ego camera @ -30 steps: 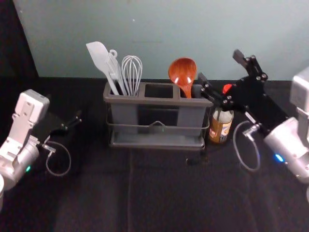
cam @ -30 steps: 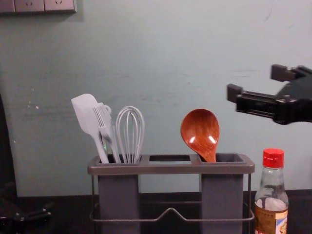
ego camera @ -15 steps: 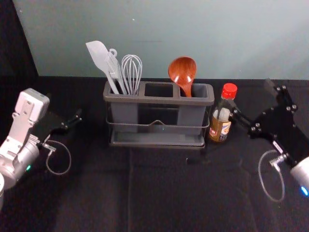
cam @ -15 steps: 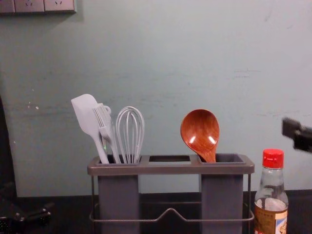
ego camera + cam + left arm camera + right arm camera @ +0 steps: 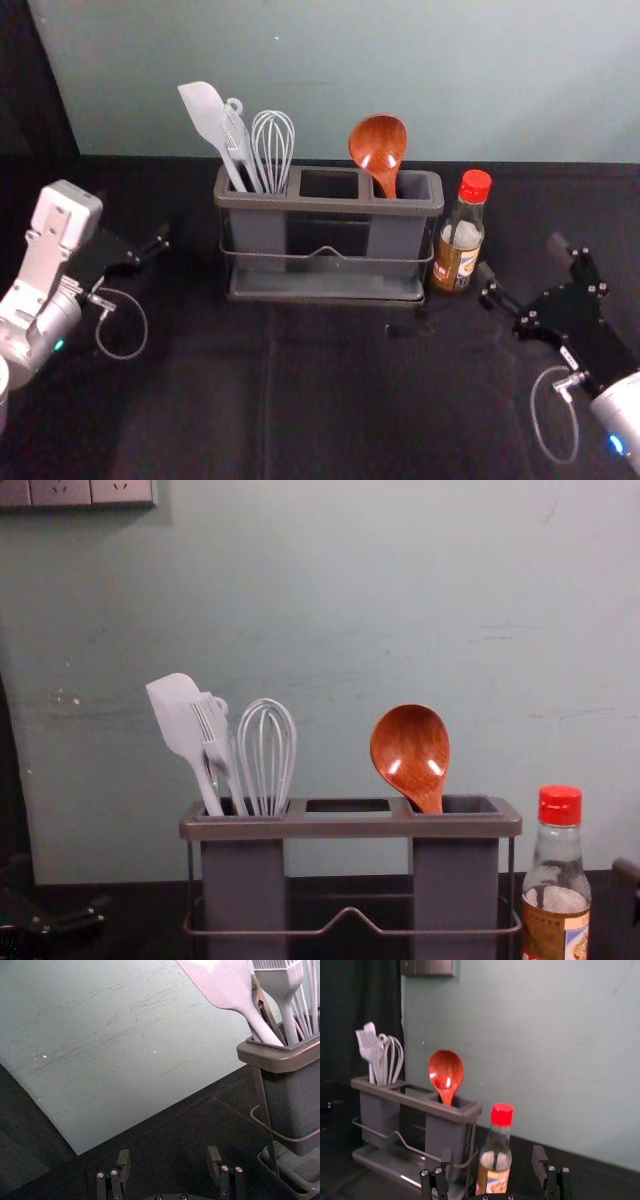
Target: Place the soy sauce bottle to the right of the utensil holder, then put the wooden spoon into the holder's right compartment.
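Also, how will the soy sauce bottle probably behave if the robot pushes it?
The soy sauce bottle looks tall and narrow, so a push near its red cap could tip it. Its clear wall suggests glass, perhaps slippery and breakable. Once down, its round body might roll.

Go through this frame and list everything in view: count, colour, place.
utensil holder: 1, grey, table centre
wooden spoon: 1, red-brown, holder's right compartment, bowl up
soy sauce bottle: 1, clear with red cap, upright right of holder
spatula: 1, white, left compartment
brush: 1, white, left compartment
whisk: 1, white, left compartment
table: 1, black, beneath holder
wall: 1, grey-green, behind
left gripper: 1, black, open, left of holder
right gripper: 1, black, open, right of bottle
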Available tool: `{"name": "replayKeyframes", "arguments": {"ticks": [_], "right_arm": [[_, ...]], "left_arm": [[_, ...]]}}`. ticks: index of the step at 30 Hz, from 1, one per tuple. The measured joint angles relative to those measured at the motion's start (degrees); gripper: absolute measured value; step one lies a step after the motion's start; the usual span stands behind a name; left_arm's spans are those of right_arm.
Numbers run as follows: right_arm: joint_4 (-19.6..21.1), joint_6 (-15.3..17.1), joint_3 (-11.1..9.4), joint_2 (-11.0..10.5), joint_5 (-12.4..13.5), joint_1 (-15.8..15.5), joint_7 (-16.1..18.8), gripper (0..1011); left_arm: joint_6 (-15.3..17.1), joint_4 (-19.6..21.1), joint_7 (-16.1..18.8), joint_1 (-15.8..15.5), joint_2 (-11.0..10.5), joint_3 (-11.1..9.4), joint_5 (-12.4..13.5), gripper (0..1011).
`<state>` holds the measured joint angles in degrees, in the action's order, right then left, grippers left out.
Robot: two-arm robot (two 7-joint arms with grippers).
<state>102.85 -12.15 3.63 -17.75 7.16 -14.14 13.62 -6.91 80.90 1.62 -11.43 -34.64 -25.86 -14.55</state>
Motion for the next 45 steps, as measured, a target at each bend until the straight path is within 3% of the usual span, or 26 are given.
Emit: {"name": "replayKeyframes", "arguments": {"ticks": [8, 18, 45], "right_arm": [[-4.69, 0.16, 0.83, 1.64, 1.28, 1.45, 0.76, 1003], [-8.31, -0.06, 1.09, 3.00, -0.06, 2.96, -0.54, 1003], [-8.65, 0.07, 1.01, 3.28, -0.61, 3.02, -1.15, 1003]], "left_arm": [[0.00, 0.00, 0.00, 0.00, 0.00, 0.00, 0.00, 1005], [0.00, 0.00, 0.00, 0.00, 0.00, 0.00, 0.00, 1005], [0.00, 0.00, 0.00, 0.00, 0.00, 0.00, 0.00, 1005]]}}
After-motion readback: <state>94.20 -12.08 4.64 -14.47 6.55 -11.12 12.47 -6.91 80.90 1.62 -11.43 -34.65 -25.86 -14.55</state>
